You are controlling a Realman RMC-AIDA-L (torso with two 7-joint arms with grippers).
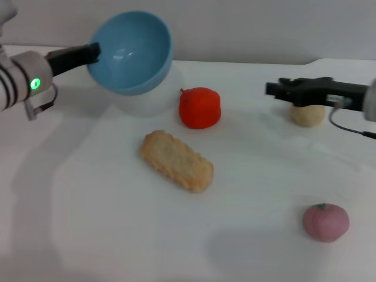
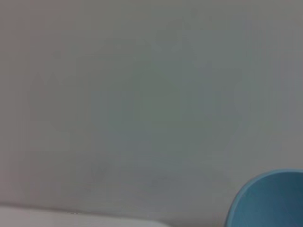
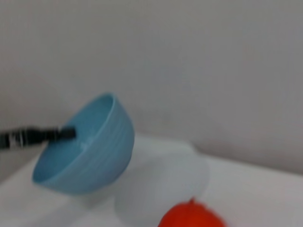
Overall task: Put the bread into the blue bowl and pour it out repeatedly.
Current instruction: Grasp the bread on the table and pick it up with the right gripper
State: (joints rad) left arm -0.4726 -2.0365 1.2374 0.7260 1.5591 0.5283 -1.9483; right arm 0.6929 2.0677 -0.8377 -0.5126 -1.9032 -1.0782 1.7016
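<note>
Left claw (image 1: 94,51) is clamped on the rim of the blue bowl (image 1: 132,53), holding it tilted in the air with its mouth facing the left arm. Below and to the right of that claw, the bread (image 1: 176,160) lies flat on the bench, apart from the bowl. Right claw (image 1: 273,89) hovers over a beige lump (image 1: 308,115), fingers partly open, holding nothing.

Grey-white left wrist (image 1: 20,82) with green light — black pincers, seemingly thin cables.
</note>
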